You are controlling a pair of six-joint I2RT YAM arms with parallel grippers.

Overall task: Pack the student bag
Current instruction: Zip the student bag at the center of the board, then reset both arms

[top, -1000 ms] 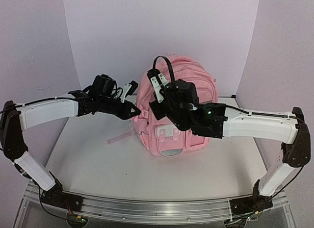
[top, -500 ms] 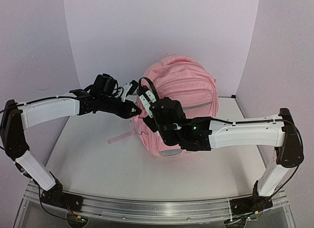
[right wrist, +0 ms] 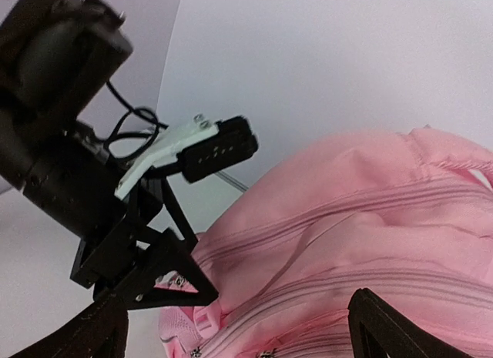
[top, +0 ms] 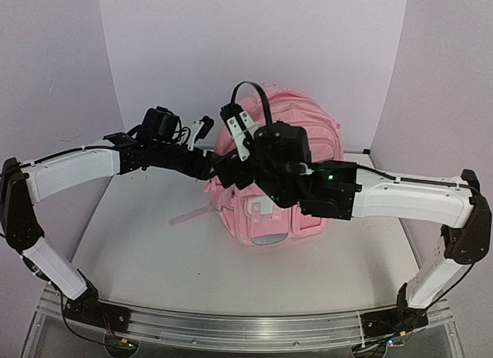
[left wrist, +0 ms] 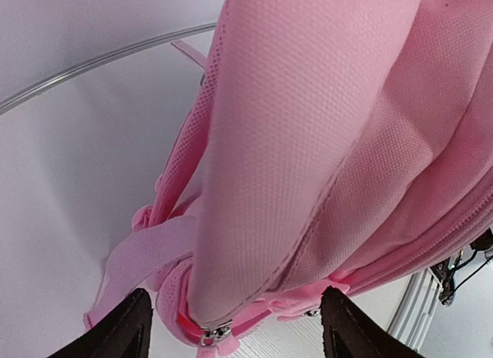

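The student bag (top: pixel 308 135), a pink backpack, stands upright at the back middle of the table. My left gripper (top: pixel 206 152) is at its left side. In the left wrist view this gripper (left wrist: pixel 235 331) is open, its dark fingertips (left wrist: pixel 123 327) apart on either side of the bag's side seam, with a zip pull (left wrist: pixel 212 335) between them, not pinched. My right gripper (top: pixel 237 129) hovers in front of the bag's upper left. In the right wrist view it (right wrist: pixel 246 335) is open and empty above the bag's zipped top (right wrist: pixel 362 242), facing the left gripper (right wrist: pixel 166 242).
A pink strap (top: pixel 189 214) trails from the bag onto the white table (top: pixel 154 250) at the left. White walls close in the back and both sides. The right forearm (top: pixel 400 196) crosses in front of the bag at mid height.
Both grippers have gone from shut to open. The right arm dipped down and left, then rose back to the bag's upper left. The left gripper has lifted slightly.
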